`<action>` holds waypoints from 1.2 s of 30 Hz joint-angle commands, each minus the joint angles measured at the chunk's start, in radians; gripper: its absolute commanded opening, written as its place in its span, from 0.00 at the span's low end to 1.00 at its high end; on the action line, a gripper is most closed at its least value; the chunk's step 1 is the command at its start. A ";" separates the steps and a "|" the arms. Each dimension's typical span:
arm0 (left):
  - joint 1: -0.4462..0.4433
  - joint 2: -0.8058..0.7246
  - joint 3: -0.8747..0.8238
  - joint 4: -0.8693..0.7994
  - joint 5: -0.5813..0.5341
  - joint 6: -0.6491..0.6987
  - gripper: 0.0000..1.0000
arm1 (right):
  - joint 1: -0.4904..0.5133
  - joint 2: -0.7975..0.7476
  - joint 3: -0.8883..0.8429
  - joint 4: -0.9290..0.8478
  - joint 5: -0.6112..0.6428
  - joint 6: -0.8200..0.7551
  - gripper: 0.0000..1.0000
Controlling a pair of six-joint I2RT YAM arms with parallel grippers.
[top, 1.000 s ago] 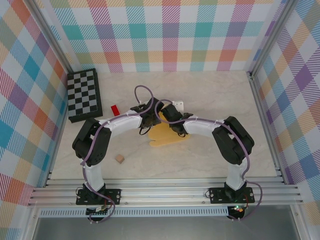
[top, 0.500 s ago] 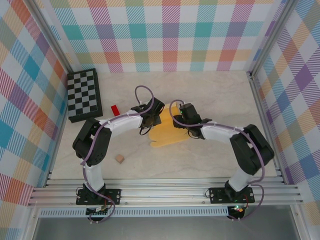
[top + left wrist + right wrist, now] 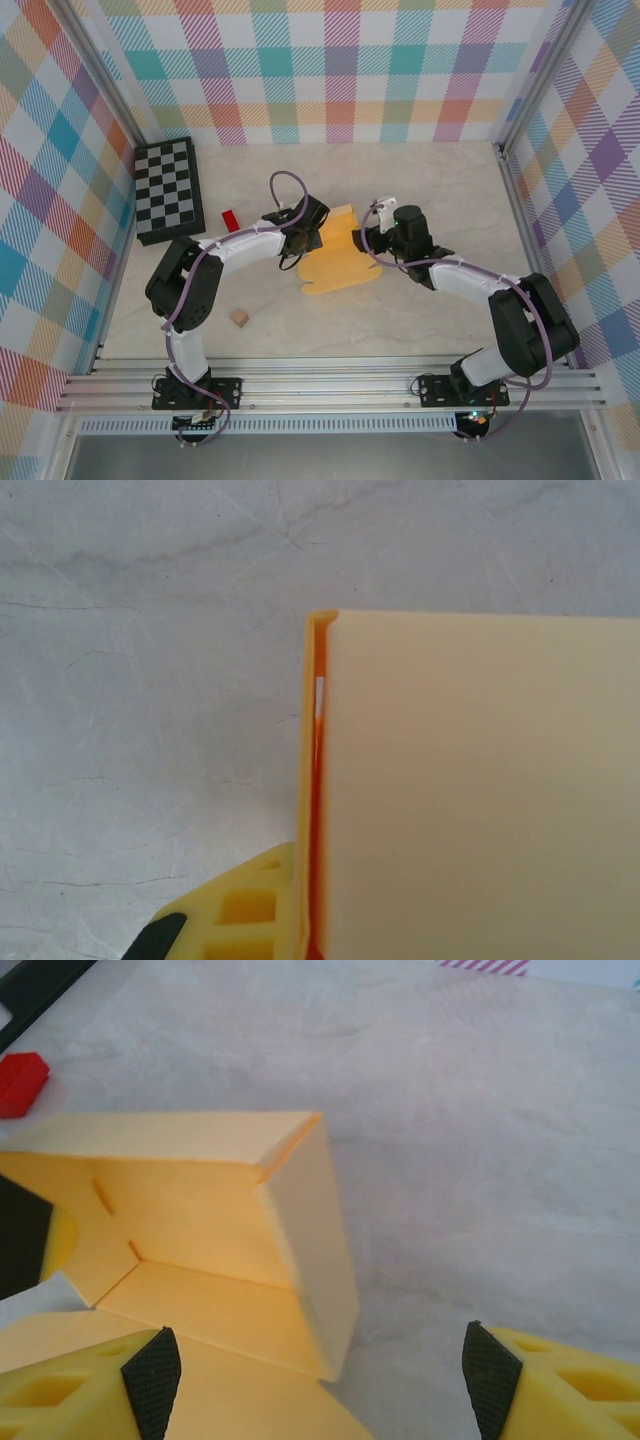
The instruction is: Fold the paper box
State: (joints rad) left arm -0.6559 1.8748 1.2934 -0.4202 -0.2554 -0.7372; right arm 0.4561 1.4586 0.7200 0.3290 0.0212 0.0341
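The paper box (image 3: 345, 268) is yellow-orange card lying mid-table, with one end folded up into standing walls (image 3: 200, 1210). My left gripper (image 3: 303, 240) is shut on the left standing wall; in the left wrist view the card (image 3: 480, 790) runs down between the jaws, and one yellow finger (image 3: 235, 910) shows beside it. My right gripper (image 3: 362, 240) stands open just right of the folded end. Its dark fingertips straddle the flat card and bare table, and the gripper (image 3: 320, 1375) holds nothing.
A small red block (image 3: 230, 219) lies left of the box, also visible as the red block (image 3: 20, 1082). A folded checkerboard (image 3: 168, 188) sits at the far left and a tan cube (image 3: 240, 317) near the left arm. Metal rails border the table.
My right gripper has opened and drawn back to the right, off the box. The folded end now stands up, held by the left gripper, which has not moved.
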 commanded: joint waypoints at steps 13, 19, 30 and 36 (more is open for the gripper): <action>0.009 0.030 0.014 -0.080 -0.011 0.005 0.00 | -0.041 0.013 0.041 0.009 -0.061 0.032 0.68; 0.010 0.035 0.021 -0.086 -0.007 0.003 0.00 | 0.043 0.114 0.094 0.033 0.054 0.003 0.62; 0.010 0.035 0.034 -0.106 0.005 0.008 0.00 | 0.118 0.249 0.145 0.175 0.340 -0.059 0.47; 0.010 0.040 0.058 -0.128 0.016 0.014 0.00 | 0.162 0.313 0.201 0.199 0.396 -0.115 0.43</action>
State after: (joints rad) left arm -0.6521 1.8908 1.3319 -0.4698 -0.2539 -0.7364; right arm 0.5934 1.7496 0.8780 0.4599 0.3519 -0.0322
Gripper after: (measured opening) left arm 0.076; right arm 0.438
